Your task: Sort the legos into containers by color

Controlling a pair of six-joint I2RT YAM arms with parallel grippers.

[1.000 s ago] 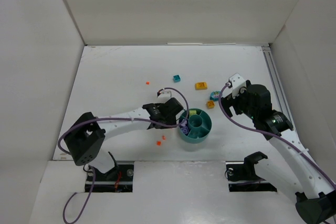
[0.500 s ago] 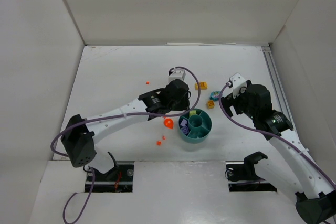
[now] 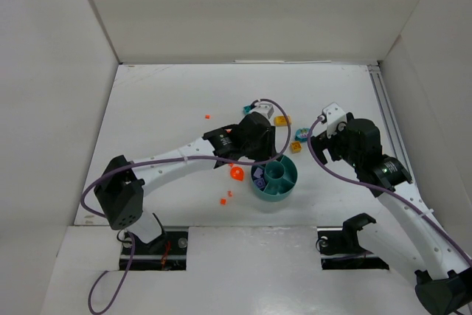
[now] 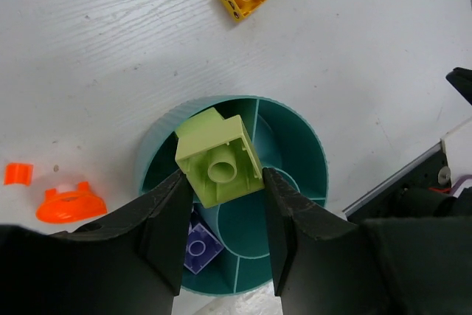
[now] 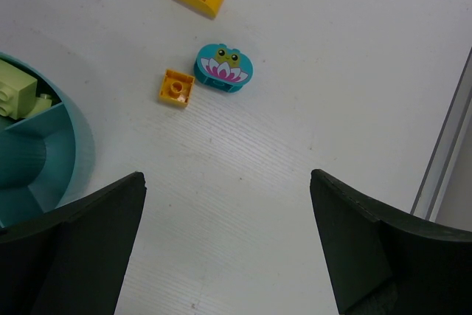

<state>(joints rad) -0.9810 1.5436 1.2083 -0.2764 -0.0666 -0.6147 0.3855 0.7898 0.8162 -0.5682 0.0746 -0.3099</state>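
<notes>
The round teal dish (image 3: 279,195) sits in front of the arms. My left gripper (image 3: 262,154) hovers over its far-left side, shut on a lime green brick (image 4: 220,158) held underside up above the dish (image 4: 316,154). A purple brick (image 4: 198,246) lies in a wedge below it. Another lime brick (image 5: 15,90) lies in a far wedge. My right gripper (image 3: 321,149) is open and empty right of the dish (image 5: 77,153), jaws wide over bare table (image 5: 227,182).
An orange-yellow square brick (image 3: 296,147) and a teal lotus piece (image 3: 301,134) lie just right of the dish, with a yellow brick (image 3: 282,120) beyond. An orange round piece (image 3: 236,173) and small orange bits (image 3: 223,201) lie to its left. White walls surround the table.
My left gripper left the dish's left side, swung to the far side, then came right over the dish's far-left rim. The orange round piece is now uncovered. The right arm has not moved.
</notes>
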